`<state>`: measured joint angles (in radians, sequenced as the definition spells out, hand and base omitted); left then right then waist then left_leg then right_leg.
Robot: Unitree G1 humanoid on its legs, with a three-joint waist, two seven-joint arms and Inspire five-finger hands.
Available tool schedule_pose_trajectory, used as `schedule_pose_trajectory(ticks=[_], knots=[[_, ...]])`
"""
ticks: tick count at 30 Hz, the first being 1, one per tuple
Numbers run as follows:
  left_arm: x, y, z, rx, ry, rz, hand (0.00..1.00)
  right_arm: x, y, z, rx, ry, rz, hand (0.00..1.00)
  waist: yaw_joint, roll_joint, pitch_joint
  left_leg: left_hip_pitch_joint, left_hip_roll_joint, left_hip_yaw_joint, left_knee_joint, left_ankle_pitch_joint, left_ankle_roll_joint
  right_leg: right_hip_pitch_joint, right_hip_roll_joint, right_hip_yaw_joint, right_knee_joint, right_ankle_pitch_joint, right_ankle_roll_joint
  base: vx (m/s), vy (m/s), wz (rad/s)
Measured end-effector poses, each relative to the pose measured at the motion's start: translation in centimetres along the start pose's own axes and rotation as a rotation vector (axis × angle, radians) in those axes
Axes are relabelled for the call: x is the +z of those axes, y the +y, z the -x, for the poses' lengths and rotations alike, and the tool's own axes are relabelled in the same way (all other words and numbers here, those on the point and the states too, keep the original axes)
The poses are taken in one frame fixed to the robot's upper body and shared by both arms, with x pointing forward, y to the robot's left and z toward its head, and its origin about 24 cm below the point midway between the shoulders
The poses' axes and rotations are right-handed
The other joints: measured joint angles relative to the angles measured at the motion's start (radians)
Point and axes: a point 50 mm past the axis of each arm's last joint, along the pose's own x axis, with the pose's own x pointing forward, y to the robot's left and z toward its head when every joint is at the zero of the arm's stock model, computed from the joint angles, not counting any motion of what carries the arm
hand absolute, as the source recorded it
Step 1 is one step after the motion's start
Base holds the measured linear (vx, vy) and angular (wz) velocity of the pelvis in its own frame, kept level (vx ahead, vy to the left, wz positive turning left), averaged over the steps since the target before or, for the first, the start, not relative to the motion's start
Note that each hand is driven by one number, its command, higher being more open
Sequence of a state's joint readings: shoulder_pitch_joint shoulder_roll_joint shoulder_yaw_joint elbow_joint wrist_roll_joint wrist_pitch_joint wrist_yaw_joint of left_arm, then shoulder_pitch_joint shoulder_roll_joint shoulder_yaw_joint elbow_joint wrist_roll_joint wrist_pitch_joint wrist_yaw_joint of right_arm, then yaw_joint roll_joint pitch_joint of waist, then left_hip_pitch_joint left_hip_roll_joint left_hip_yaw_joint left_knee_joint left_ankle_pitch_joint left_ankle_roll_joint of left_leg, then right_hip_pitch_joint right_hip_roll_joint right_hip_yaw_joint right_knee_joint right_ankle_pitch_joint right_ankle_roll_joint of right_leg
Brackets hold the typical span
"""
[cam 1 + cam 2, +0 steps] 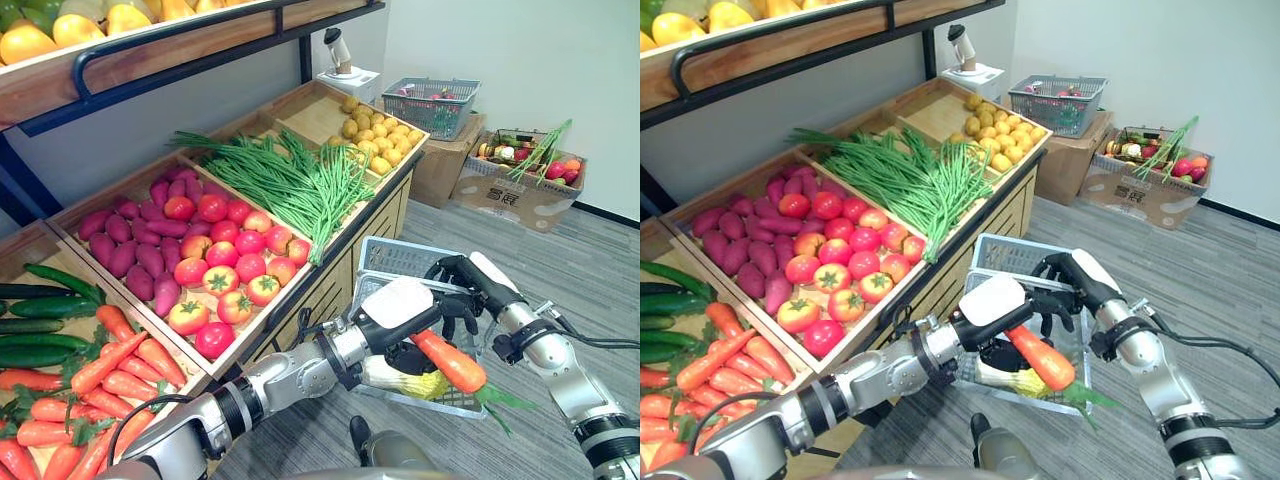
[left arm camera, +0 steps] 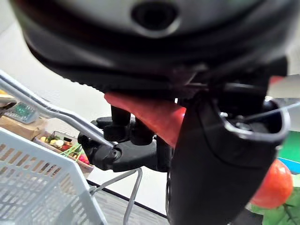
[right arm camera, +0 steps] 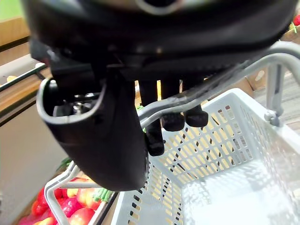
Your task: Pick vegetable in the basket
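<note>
Carrot is lower right of centre in the head views, gripped by the left hand and held over the basket. Its narrow end is hidden under the hand's white cover. In the left wrist view the thumb wraps the orange body, other fingers hard to make out. Can't tell if it touches what lies below.

Wooden display stand fills the left half, cut off at the left and bottom edges. Its bins hold smooth red tomatoes, purple sweet potatoes, long thin green beans, loose carrots and dark cucumbers.

The basket is pale plastic lattice with a thin metal handle. Its floor is mostly blocked by hand and carrot. A pale yellow-green vegetable lies inside, kind unclear.

Right hand, right of centre, has its fingers curled round that handle.

The carrot is tapered, glossy orange, wide end pointing lower right, with flat green leaves past the basket's near rim.
</note>
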<state>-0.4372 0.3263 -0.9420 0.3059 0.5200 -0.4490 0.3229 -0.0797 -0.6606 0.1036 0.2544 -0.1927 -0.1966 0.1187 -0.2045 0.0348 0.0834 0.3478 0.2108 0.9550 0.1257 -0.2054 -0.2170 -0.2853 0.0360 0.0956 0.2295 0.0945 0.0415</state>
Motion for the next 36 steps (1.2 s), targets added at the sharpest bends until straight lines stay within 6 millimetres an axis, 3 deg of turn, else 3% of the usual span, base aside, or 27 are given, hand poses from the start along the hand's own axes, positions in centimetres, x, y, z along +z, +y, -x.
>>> schedule_pose_trajectory(ticks=[10, 24, 25, 36], knots=[[-1.6, -1.2, 0.6, -0.064, 0.100, -0.003, 0.00, 0.9, -0.2, -0.8, 0.031, -0.034, 0.014, 0.00, -0.018, 0.000, 0.000, -0.002, -0.012, 0.022, 0.002, 0.000, 0.000, -0.011, 0.001, 0.024, 0.000, 0.010, 0.003, -0.01, 0.005, -0.05], [-6.0, -2.3, 1.2, -0.056, 0.420, 0.032, 0.00, 2.1, 0.1, -1.7, 0.088, -0.079, 0.038, 0.00, -0.030, -0.001, 0.001, 0.000, -0.027, 0.051, -0.003, 0.000, 0.000, -0.029, 0.009, 0.053, 0.004, 0.019, 0.004, -0.01, -0.001, -0.06], [-6.1, -2.4, 1.2, -0.055, 0.432, 0.035, 1.00, 2.2, 0.2, -1.9, 0.094, -0.083, 0.040, 0.00, -0.031, -0.001, 0.001, 0.000, -0.027, 0.052, -0.003, 0.000, 0.000, -0.029, 0.010, 0.054, 0.004, 0.020, 0.004, 0.00, 0.000, 0.00], [-7.0, -2.9, 1.0, -0.039, 0.536, 0.046, 1.00, 2.8, 0.3, -2.6, 0.102, -0.101, 0.038, 0.00, -0.031, -0.003, 0.002, 0.000, -0.029, 0.066, -0.002, 0.000, 0.000, -0.029, 0.016, 0.069, -0.007, 0.029, 0.005, 0.00, -0.003, -0.02]])
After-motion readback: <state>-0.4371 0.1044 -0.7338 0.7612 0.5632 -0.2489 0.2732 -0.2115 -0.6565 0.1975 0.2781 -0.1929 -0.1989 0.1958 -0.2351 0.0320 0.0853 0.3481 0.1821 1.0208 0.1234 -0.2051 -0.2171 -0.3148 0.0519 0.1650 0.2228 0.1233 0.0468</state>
